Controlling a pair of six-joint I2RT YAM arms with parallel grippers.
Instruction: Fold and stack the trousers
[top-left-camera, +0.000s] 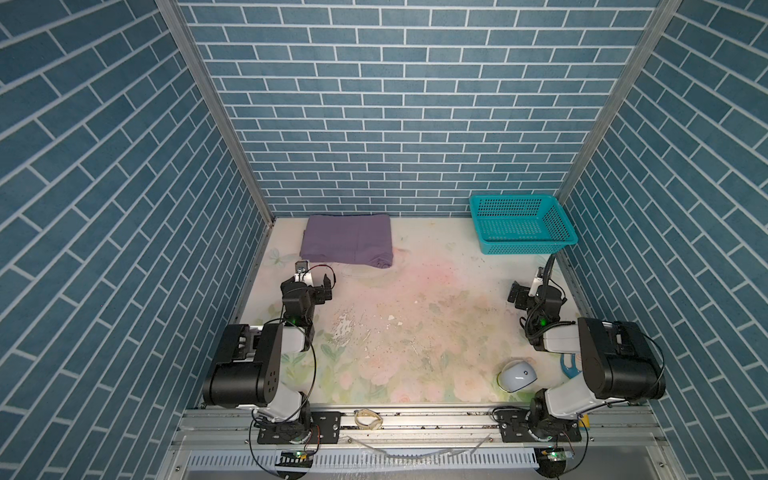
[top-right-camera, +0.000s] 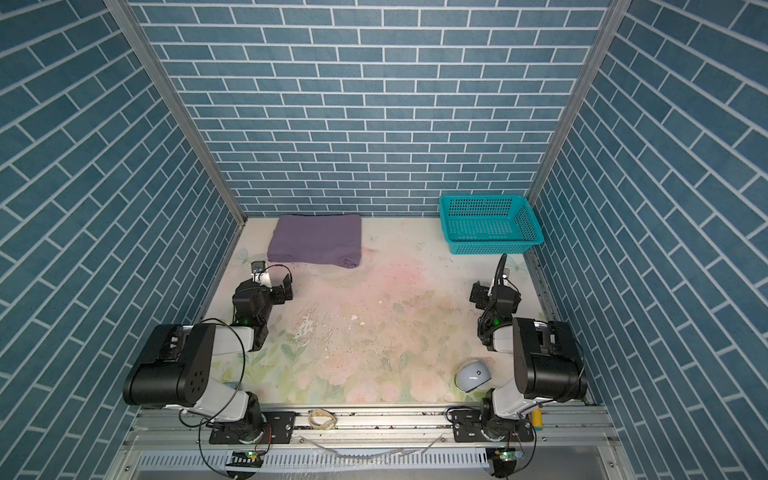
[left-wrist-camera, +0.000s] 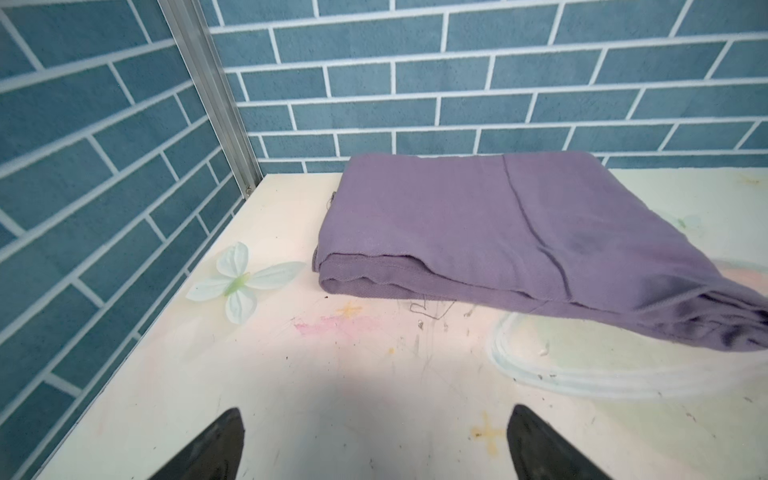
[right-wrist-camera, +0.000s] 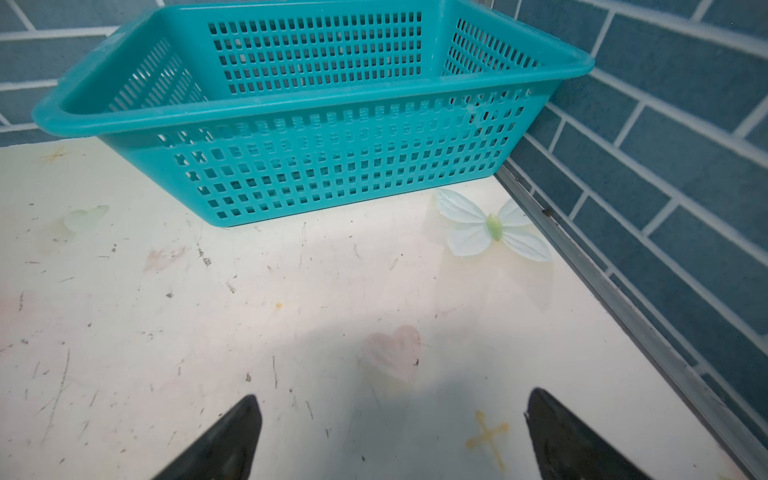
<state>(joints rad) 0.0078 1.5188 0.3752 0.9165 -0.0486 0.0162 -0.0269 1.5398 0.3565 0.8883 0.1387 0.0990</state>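
- Because the trousers (top-left-camera: 347, 239) lie as a flat, folded purple block in the far left corner of the table (top-left-camera: 415, 316), close to the back wall, the folding looks done. This corner likely serves as the stacking spot.
- The left gripper (left-wrist-camera: 376, 415) hovers just short of the block's near edge, jaws wide apart, empty and touching nothing. It seems parked clear so the fold is not disturbed.
- The right gripper (right-wrist-camera: 392, 399) is at the right side of the table, jaws wide and empty, facing the teal basket (right-wrist-camera: 332, 166).
- The basket stands empty in the far right corner, well apart from the trousers.
- The fold's near corner toward the table's middle bunches loosely and may slump.
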